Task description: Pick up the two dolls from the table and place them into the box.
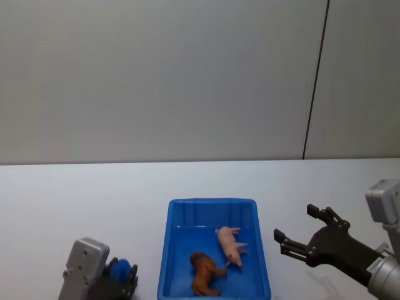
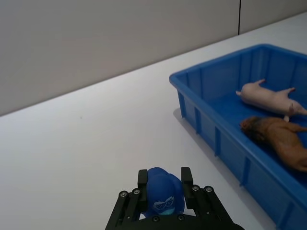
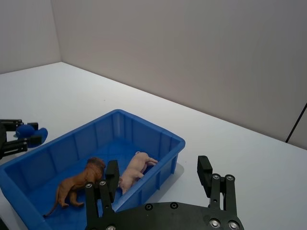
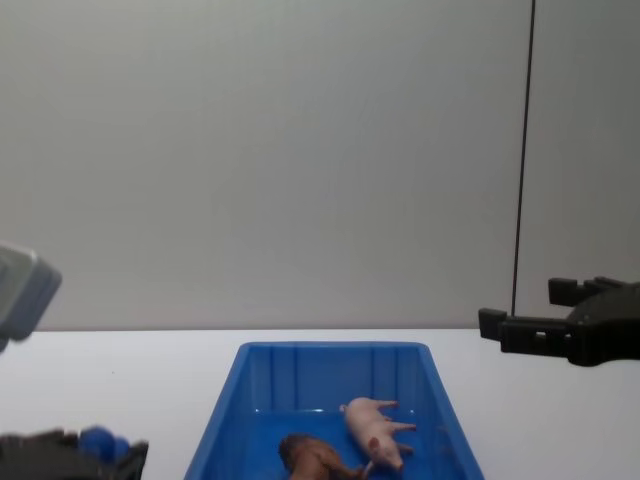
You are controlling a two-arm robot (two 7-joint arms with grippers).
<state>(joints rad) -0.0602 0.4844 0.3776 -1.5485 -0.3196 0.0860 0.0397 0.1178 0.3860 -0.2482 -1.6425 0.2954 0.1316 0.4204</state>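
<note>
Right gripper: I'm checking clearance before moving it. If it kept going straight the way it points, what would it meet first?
Probably the near wall of the box: the open right gripper points toward it, with the pig just beyond. If high enough, it could pass above the rim.

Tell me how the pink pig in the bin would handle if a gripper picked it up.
The pink pig looks like moulded plastic, so probably stiff and light. Its smooth rounded body may slip between fingers. It lies on its side in the blue bin, legs out, so it is unlikely to roll.
</note>
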